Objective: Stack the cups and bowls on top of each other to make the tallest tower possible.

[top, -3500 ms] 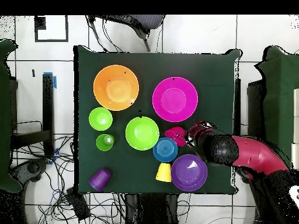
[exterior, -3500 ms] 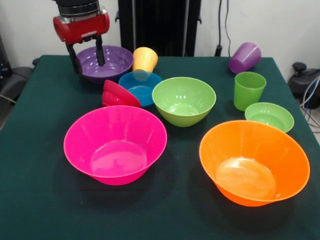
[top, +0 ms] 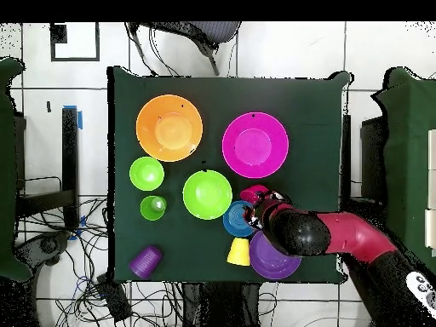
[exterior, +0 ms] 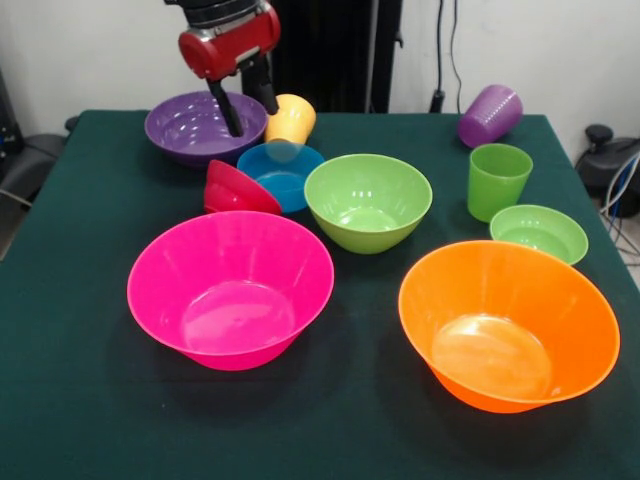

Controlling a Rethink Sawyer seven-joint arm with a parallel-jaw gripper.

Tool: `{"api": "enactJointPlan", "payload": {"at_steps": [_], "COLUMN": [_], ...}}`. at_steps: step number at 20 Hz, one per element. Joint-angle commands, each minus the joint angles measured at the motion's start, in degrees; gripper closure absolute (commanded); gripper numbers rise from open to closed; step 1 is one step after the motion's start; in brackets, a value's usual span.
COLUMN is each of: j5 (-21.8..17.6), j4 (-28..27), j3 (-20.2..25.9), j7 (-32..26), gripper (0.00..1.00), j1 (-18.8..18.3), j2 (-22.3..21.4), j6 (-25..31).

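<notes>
My gripper is open high above the red and blue bowls. Both fingers are in the air, above the bowls and the tipped yellow-orange cup, which leans on the blue bowl. The red bowl leans tilted against the blue one. The medium green bowl stands alone and empty. The pink bowl and orange bowl stand in front. At the right are the green cup, the light green bowl and the purple cup on its side.
In the overhead view the arm reaches in from the right and covers part of the purple bowl. The green table has bare cloth along its front edge. Cables and chairs lie beyond the table edges.
My gripper has moved from the purple bowl's left side, in the front view, across to above the red and blue bowls, still in the air. The bowls and cups stand as before.
</notes>
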Motion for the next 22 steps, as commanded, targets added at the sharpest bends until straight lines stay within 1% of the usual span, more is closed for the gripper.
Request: {"api": "enactJointPlan", "payload": {"at_steps": [1, 5, 10, 13, 15, 16, 17, 19, 22], "j5": [-7.16, -10.78, -13.47, -14.33, -15.23, -17.0, -17.84, -19.69, -21.57], "j4": [-4.33, -6.87, -7.51, -7.76, -7.99, -8.57, -8.92, -9.36, -9.83], "j3": [-0.64, -3.79, -3.9, -4.06, -4.06, -5.44, -5.84, -6.24, -6.32], "j7": [1.54, 4.66, 4.09, 4.03, 3.9, 4.8, 5.11, 4.17, 2.99], "gripper": [0.0, 0.0, 0.0, 0.0, 0.0, 0.0, 0.0, 0.0, 0.0], "j1": [6.05, 9.7, 9.63, 9.79, 9.89, 11.07, 11.38, 11.71, 11.77], "j2": [3.61, 3.39, 3.25, 3.19, 2.33, 0.99, 0.14, -0.99, -1.33], "j6": [-2.69, -5.59, -8.28, -8.78, -9.9, -11.61, -12.89, -13.23, -13.7]}}
